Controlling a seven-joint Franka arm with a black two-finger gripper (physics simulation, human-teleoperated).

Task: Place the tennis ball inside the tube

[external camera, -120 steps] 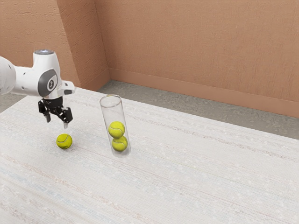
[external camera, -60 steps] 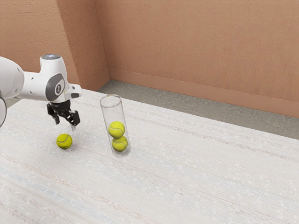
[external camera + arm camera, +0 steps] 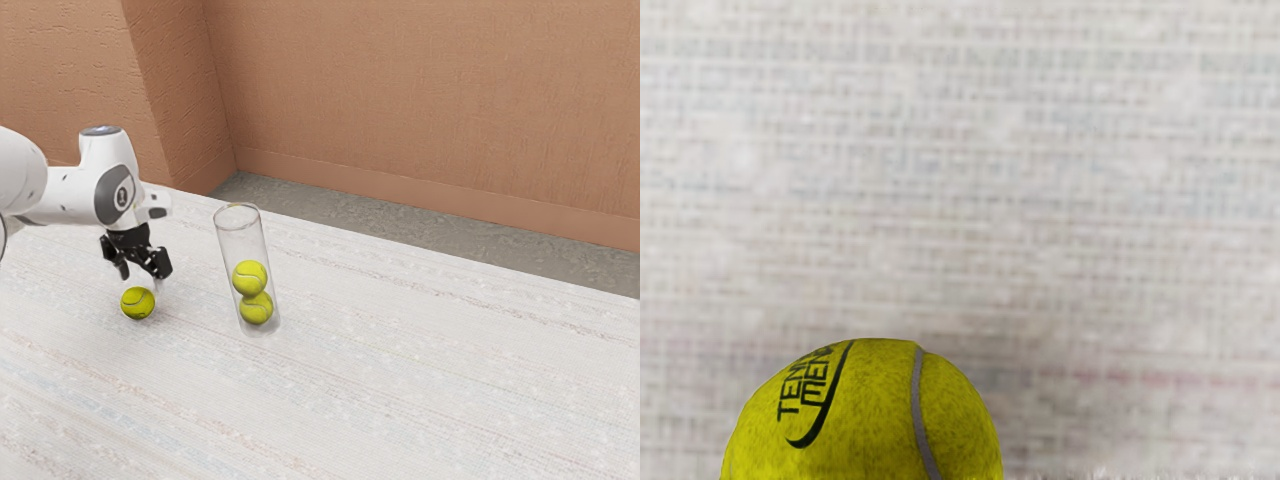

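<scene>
In the exterior view my gripper hangs low over the loose tennis ball, its two fingers apart and nothing held between them. That ball rests on the table, and in the wrist view the yellow-green ball lies close under my hand, with dark lettering and a grey seam. A clear tube stands upright to the exterior view's right of the ball. Inside it are two tennis balls, a lower one and an upper one.
The whitish, woven-looking table top spreads around the ball and tube. Behind its far edge are a grey floor strip and a brown wall. The tube's open rim stands higher than my fingertips.
Over the last second my hand has moved toward the exterior view's right and down, closer to the loose ball. Lately the motion is mostly downward. The balls and tube have not moved.
</scene>
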